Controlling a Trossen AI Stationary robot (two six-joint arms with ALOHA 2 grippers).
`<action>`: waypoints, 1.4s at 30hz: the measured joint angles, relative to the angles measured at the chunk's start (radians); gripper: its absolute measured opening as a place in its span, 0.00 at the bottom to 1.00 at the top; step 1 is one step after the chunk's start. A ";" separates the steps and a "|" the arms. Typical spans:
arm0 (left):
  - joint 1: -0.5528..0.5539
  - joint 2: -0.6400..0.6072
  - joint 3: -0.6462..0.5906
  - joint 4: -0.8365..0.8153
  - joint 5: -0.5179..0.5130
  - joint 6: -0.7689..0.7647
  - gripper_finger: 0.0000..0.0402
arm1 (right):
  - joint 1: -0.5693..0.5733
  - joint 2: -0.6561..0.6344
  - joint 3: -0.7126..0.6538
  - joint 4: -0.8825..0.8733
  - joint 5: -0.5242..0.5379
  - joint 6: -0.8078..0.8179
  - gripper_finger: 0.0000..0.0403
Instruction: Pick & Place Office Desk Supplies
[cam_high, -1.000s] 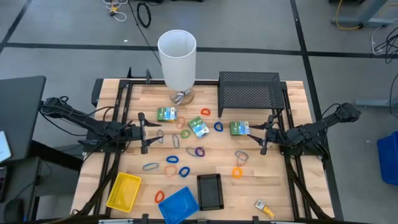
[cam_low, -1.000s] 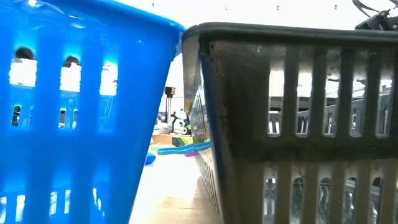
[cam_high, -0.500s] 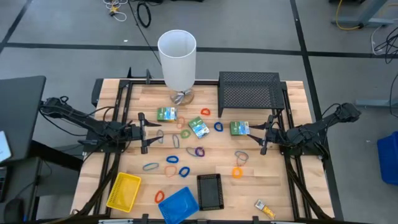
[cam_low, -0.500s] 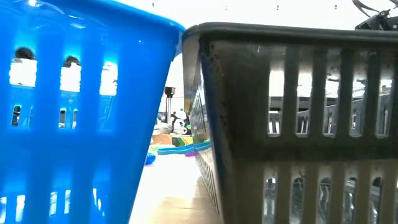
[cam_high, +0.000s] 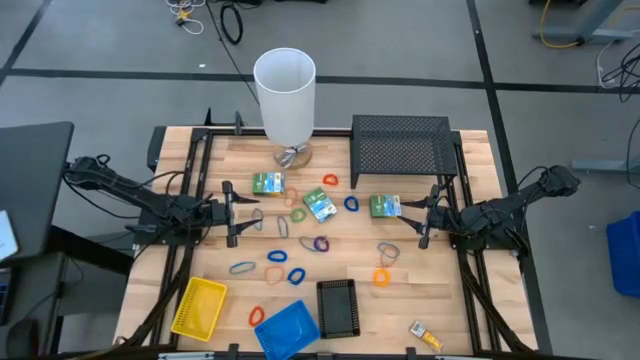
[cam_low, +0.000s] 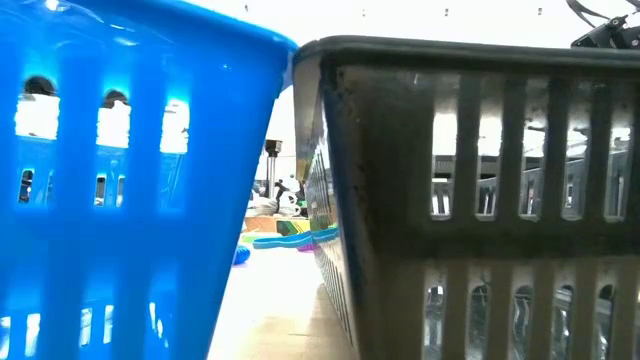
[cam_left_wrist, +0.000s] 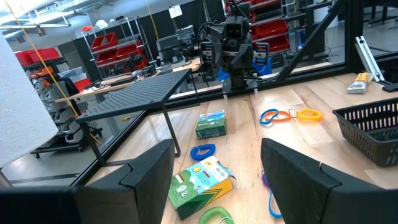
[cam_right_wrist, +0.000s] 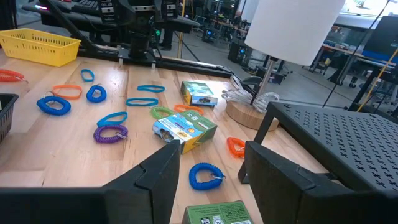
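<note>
**Both claws wait open; the nearest box lies just before the right one**

In the high view, the right gripper (cam_high: 418, 217) sits at the centre right of the frame with its fingers spread and nothing between them. The small green-yellow printed cardboard box (cam_high: 385, 206) lies just beside its fingertips, a little toward the centre and slightly higher in the frame. In the right wrist view this same box shows at the bottom edge, between the 2 dark fingers. Its long axis runs about left to right in the high view, so roughly along the line of the right arm's reach.

The left gripper (cam_high: 229, 213) is at the centre left of the frame, also released and empty. Well apart from the first box, 2 more boxes lie in the middle: 1 (cam_high: 268, 183) above and right of the left claw, 1 (cam_high: 319, 204) near the frame's centre. Many small coloured rubber-band loops (cam_high: 321, 243) are scattered between the arms.

The yellow slotted plastic tray (cam_high: 199, 307), the blue slotted plastic tray (cam_high: 288, 328) and the black slotted plastic tray (cam_high: 337, 307) stand in a row at the bottom of the frame.

In my judgement the right arm is clearly nearer to the first box, and a short advance would bring its fingers around it.
</note>
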 joint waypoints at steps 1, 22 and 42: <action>0.000 0.000 0.000 0.000 0.000 0.000 0.61 | 0.000 0.000 0.000 0.000 0.000 0.000 0.47; 0.000 0.000 0.000 0.000 0.000 0.000 0.61 | 0.000 0.000 0.000 0.000 0.000 0.000 0.47; 0.000 0.000 0.000 0.149 0.003 -0.041 0.61 | 0.000 0.000 0.000 0.270 -0.029 0.270 0.47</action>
